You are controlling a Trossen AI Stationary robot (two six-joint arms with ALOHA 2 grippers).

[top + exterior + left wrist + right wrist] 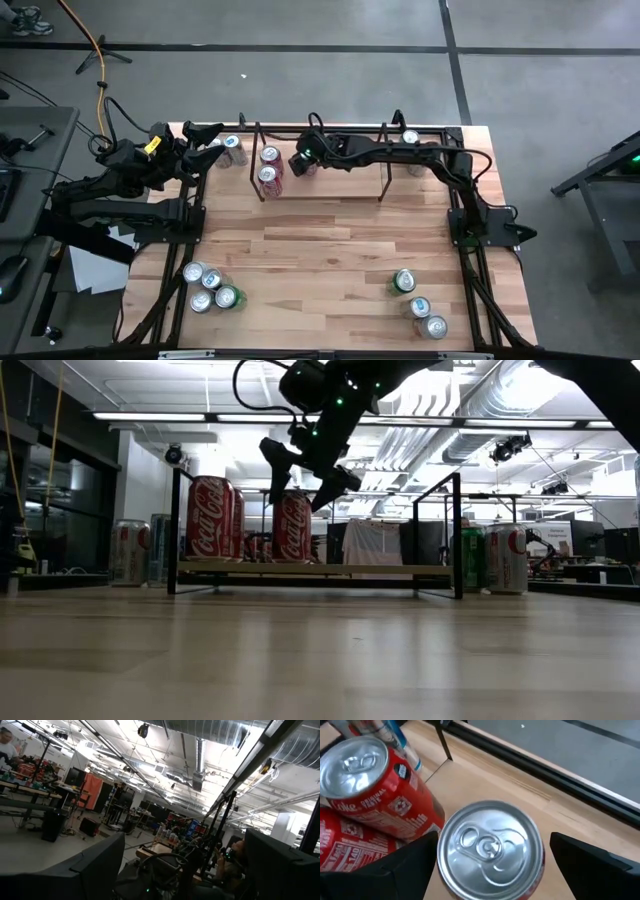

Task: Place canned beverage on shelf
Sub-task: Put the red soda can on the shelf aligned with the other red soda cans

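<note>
Red cans (pixel 293 527) stand on the shelf (pixel 315 569) at your table's (pixel 330 250) far edge. Your right gripper (pixel 306 482) hovers over one, fingers spread either side. The left gripper (pixel 205 135) waits open, far-left; a bright workshop lies beyond.

I work in a big lab hall; exposed ceiling ducts (pixel 520 400), strip lights (pixel 150 417), cluttered workbenches (pixel 30 795) surround my table (pixel 330 250).

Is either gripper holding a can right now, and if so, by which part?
Nothing is held. The right gripper stands open around a red can upright on the shelf, fingers apart from its sides. The left gripper is open, empty.
</note>
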